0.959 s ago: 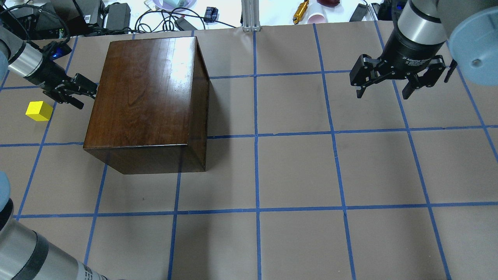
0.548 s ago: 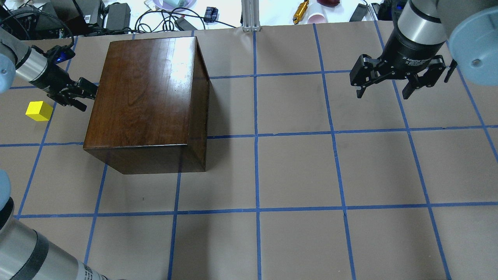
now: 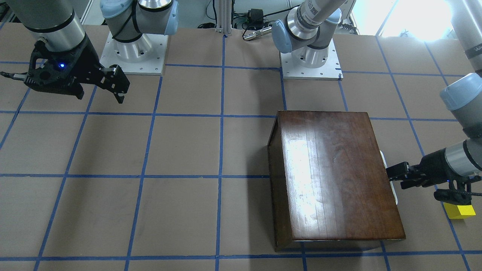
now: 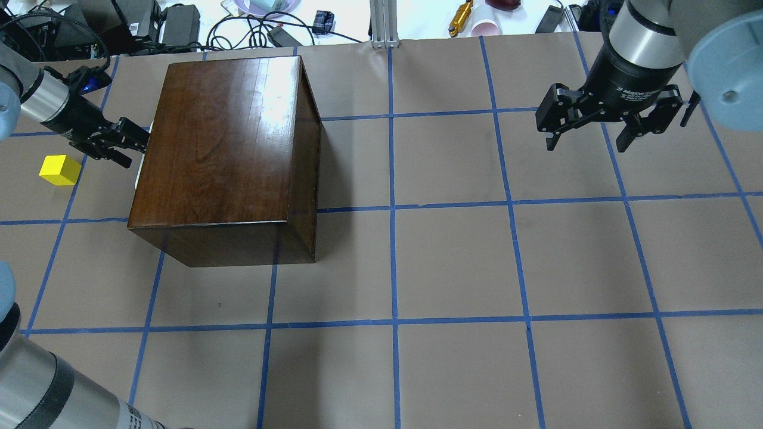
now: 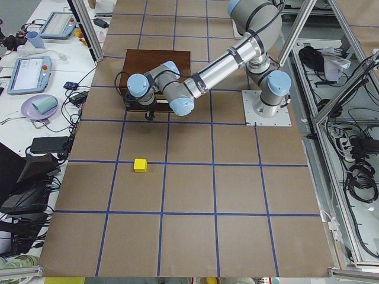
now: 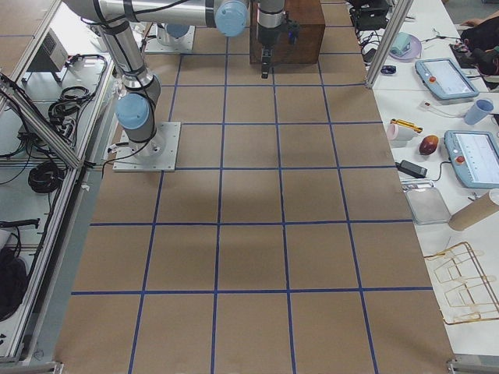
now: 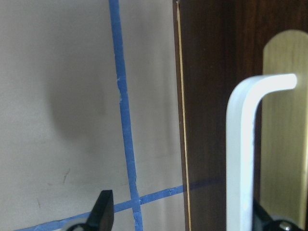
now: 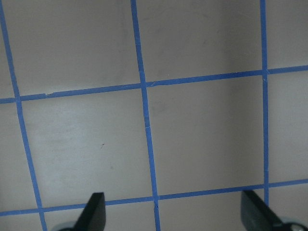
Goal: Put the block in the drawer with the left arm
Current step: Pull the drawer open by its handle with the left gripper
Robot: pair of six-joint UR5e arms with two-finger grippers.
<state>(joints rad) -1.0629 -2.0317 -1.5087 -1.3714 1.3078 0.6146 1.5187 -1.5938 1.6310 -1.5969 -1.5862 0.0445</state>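
The yellow block (image 4: pixel 59 170) lies on the table left of the dark brown box (image 4: pixel 226 149); it also shows in the front view (image 3: pixel 458 210). The drawer's dark front (image 7: pixel 207 96) carries a white handle (image 7: pixel 239 154). My left gripper (image 4: pixel 132 146) is open at that front, and one finger (image 7: pixel 262 219) sits between the handle and the panel. A thin pale strip of the drawer (image 4: pixel 142 173) shows at the box's left edge. My right gripper (image 4: pixel 587 146) is open and empty, high over the far right of the table.
Cables, power bricks and small items (image 4: pixel 179 24) lie beyond the table's far edge. The arm bases (image 3: pixel 312 56) stand at the robot's side. The brown paper table with a blue tape grid (image 4: pixel 453 268) spreads right of the box.
My left gripper has shifted slightly away from the box. A pale strip of the drawer now shows at the box's left edge. The block and the right arm have not moved.
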